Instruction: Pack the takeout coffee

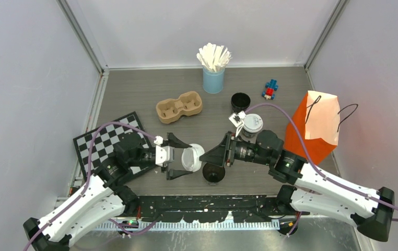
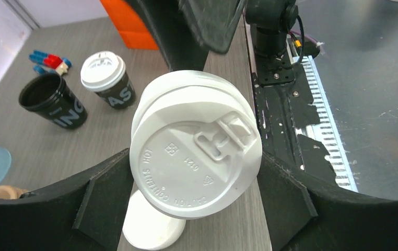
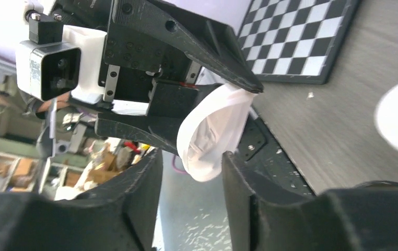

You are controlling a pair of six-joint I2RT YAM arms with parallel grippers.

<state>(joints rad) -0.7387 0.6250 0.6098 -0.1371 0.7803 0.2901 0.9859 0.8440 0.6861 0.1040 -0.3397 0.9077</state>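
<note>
A white sip lid (image 2: 197,157) sat pinched edge to edge, tilted, in the left jaws, just beside an open black cup (image 1: 213,173) near the front of the surface (image 1: 134,94). The right jaws stood open, the lid's rim dipping between them. Squeezed unevenly, the thin lid would likely flex and spring out. Three cups: this one, a second open cup (image 1: 240,101) and a lidded cup (image 1: 251,126). Three lids, counting a loose lid (image 2: 152,230). One carrier (image 1: 179,106), one bag (image 1: 317,125).

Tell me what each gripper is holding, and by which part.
Left gripper clamps the white sip lid across opposite edges of its rim. Right gripper is open, holding nothing.
</note>
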